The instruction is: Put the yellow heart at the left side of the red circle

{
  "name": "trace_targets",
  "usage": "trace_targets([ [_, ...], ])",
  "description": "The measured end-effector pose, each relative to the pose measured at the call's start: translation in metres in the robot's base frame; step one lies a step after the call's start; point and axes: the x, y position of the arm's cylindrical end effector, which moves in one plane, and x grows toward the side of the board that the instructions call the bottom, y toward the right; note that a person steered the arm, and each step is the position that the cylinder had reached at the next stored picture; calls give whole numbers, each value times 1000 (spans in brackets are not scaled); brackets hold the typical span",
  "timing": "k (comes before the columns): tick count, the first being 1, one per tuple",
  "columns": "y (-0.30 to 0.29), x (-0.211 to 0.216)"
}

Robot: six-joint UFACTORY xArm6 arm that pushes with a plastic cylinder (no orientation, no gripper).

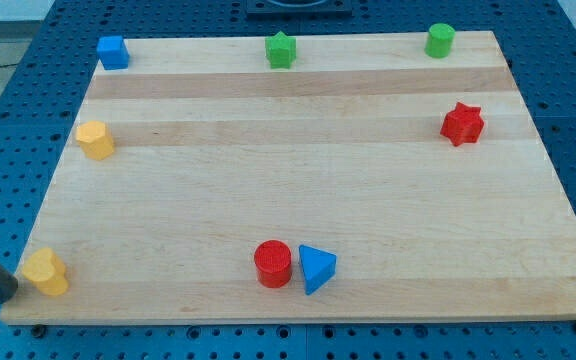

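My tip [10,292] is sitting at the board's [298,150] lower left corner, just to the view's left of a yellow block [46,272], and the two are looking as if they are touching, though the dark rod is cutting off at the frame edge so I cannot be sure. The rod is carrying nothing and has no jaws to open or close; it is only resting beside that block. This yellow block is probably the heart, but its shape is hard to make out from this angle. A second yellow block [95,140] is lying higher up along the left edge, well apart from the first.

The red circle [273,264] is standing near the view's bottom, about mid-board, with a blue triangle [316,268] lying just beside it on the view's right, nearly touching. The yellow block by my tip is sitting well to the view's left of the red circle, at about the same height.

Along the view's top, a blue block [113,52], a green star [281,50] and a green cylinder [440,41] are lining the far edge. A red star [462,124] is sitting near the right edge
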Motion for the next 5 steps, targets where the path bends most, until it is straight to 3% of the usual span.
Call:
trace_targets([
  [5, 68, -45],
])
